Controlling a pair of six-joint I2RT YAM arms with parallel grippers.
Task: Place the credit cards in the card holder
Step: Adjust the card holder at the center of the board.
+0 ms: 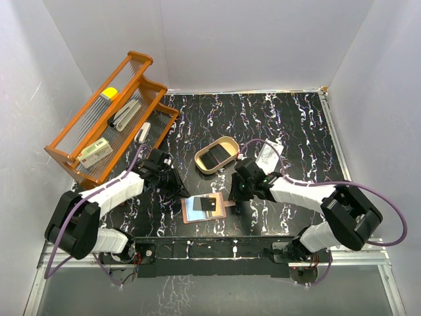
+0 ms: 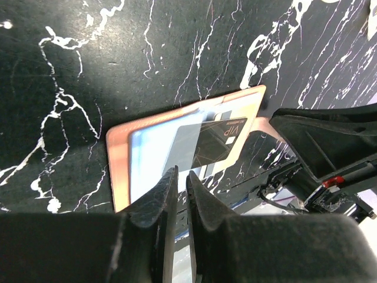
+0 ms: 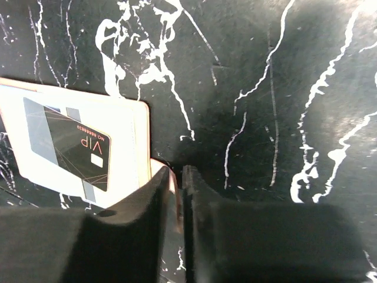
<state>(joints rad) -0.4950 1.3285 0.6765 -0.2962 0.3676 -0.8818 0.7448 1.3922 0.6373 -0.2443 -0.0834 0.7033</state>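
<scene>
Right pincer (image 3: 177, 177) is opening at the tab of the reddish-brown leather card holder (image 3: 125, 118); left pincer (image 2: 181, 177) is seemingly pinching its edge.

My left gripper (image 2: 179, 180) sits at the bottom of the view, its jaws drawn almost together with only a thin slit between them. Its tips are at the near edge of the card holder (image 2: 121, 159), which lies open and flat on the black marbled surface (image 2: 88, 59). I cannot tell whether I am pinching it. Inside lie a pale blue card (image 2: 153, 153) and a black card (image 2: 218, 141) printed "VIP". The right gripper (image 2: 281, 121) is at the strap tab (image 2: 262, 125).
</scene>
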